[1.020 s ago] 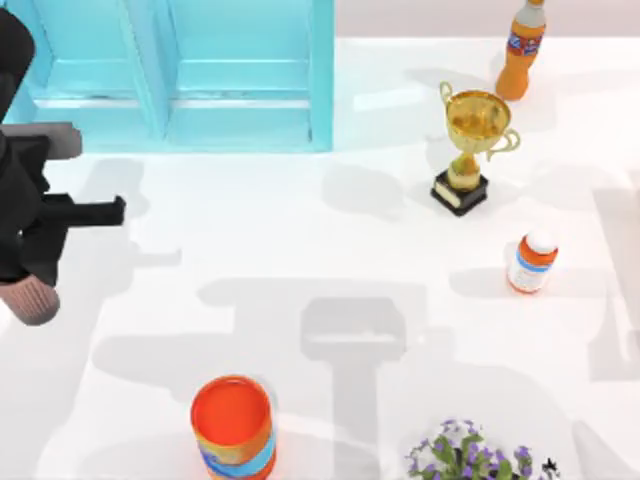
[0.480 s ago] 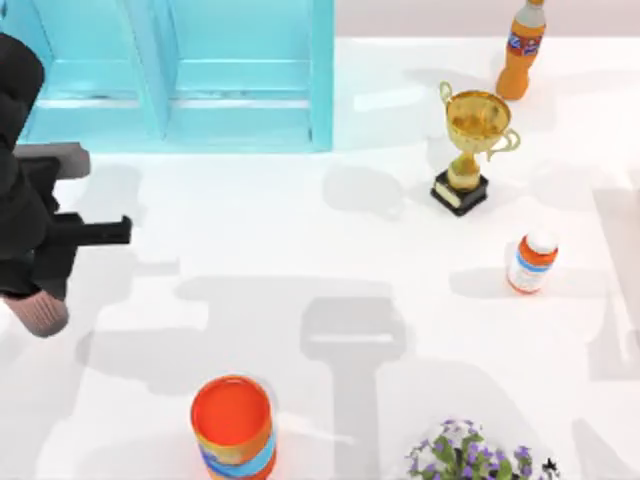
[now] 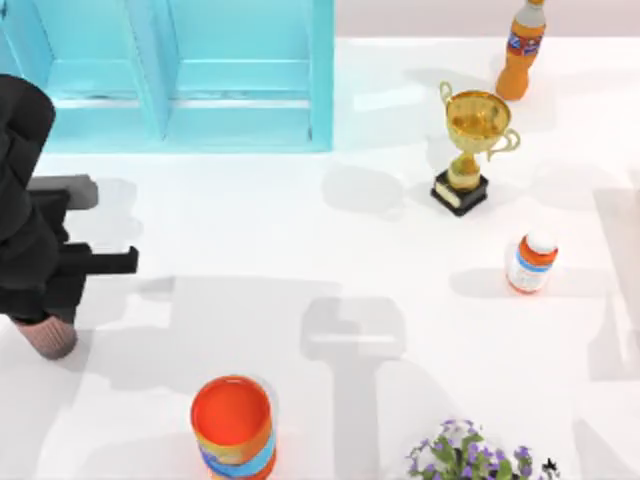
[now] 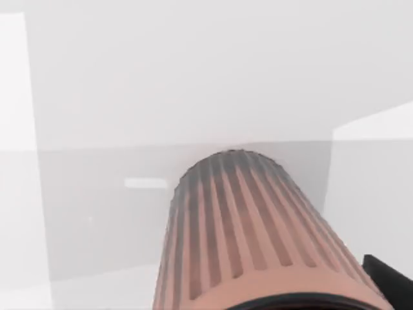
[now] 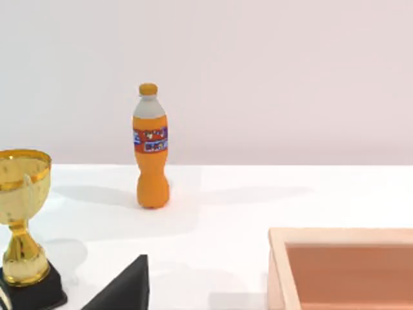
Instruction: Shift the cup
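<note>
Cup (image 3: 46, 337) apparently gripped by left hand (image 3: 42, 318), moved nearer vs 0.5s ago.

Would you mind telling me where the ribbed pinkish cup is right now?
In the top view the cup is at the table's far left edge, held beneath the left claw, left of the orange cup.

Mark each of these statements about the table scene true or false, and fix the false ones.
1. The cup has a ribbed pinkish-brown wall. True.
2. The left pincer is at the table's right side. False: it is at the left side, with the cup beneath it.
3. The trophy lies tipped over. False: it stands upright on its black base.
4. The orange soda bottle stands near the far edge, beyond the trophy. True.
5. The orange cup with a blue band is in the blue cabinet. False: it stands on the table near the front.
</note>
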